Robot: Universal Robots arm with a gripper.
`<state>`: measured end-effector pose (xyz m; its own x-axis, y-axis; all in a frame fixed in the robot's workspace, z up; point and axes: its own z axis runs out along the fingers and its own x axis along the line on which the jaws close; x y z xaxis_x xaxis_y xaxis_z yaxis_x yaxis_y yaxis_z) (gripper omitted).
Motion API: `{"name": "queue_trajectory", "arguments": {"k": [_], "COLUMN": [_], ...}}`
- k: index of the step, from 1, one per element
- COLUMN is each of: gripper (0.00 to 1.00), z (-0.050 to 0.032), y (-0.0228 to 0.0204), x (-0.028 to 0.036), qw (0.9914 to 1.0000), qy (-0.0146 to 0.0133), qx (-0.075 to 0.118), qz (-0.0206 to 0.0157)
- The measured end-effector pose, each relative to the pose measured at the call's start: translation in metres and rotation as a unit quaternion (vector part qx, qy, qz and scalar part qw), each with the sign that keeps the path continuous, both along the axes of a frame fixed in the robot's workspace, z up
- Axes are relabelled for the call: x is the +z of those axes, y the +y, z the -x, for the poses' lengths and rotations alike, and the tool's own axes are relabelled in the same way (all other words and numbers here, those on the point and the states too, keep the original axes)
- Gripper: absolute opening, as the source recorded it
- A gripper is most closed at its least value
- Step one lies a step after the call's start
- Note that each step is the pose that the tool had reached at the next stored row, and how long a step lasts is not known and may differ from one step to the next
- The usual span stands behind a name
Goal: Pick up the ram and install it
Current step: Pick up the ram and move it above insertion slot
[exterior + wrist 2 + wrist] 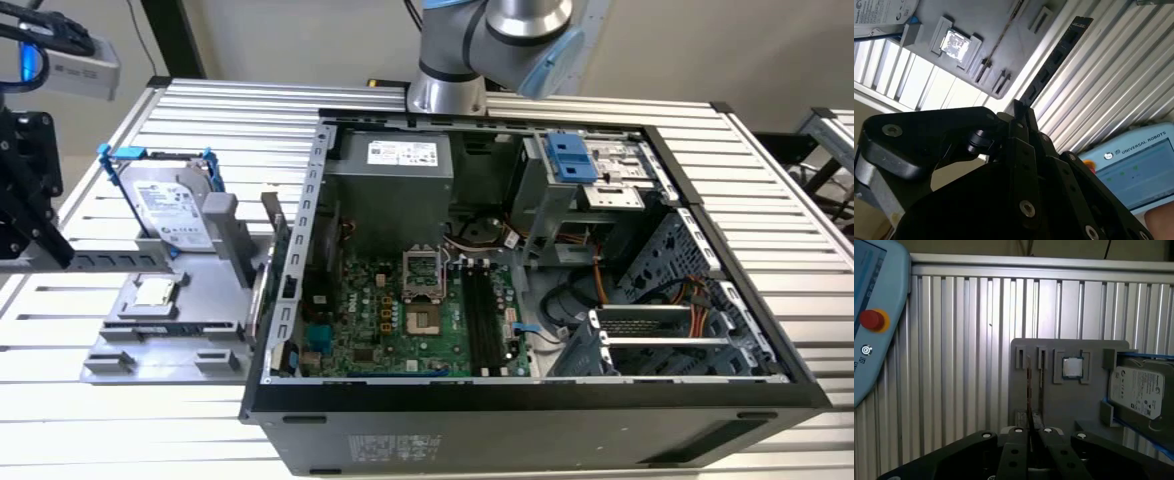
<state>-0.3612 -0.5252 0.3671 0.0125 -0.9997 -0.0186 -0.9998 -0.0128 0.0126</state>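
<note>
Pickup looks done: the black gripper (1031,432), jaws clenched on the thin dark ram stick (1052,61) jutting beyond them, must align it over a long black slot (478,315).

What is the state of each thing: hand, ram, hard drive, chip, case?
hand, shut on the ram
ram, held by one end, clear of the gray tray
hard drive, standing upright in the tray
chip, lying flat in its tray recess
computer case, open, motherboard exposed
</note>
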Motion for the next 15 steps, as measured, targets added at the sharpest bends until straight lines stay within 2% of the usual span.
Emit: {"name": "queue_trajectory", "arguments": {"k": [15], "gripper": [0.0], "z": [0.0], "y": [0.0], "x": [0.0233], "qw": [1.0], "qy": [0.0], "qx": [0.0], "qz": [0.0]}}
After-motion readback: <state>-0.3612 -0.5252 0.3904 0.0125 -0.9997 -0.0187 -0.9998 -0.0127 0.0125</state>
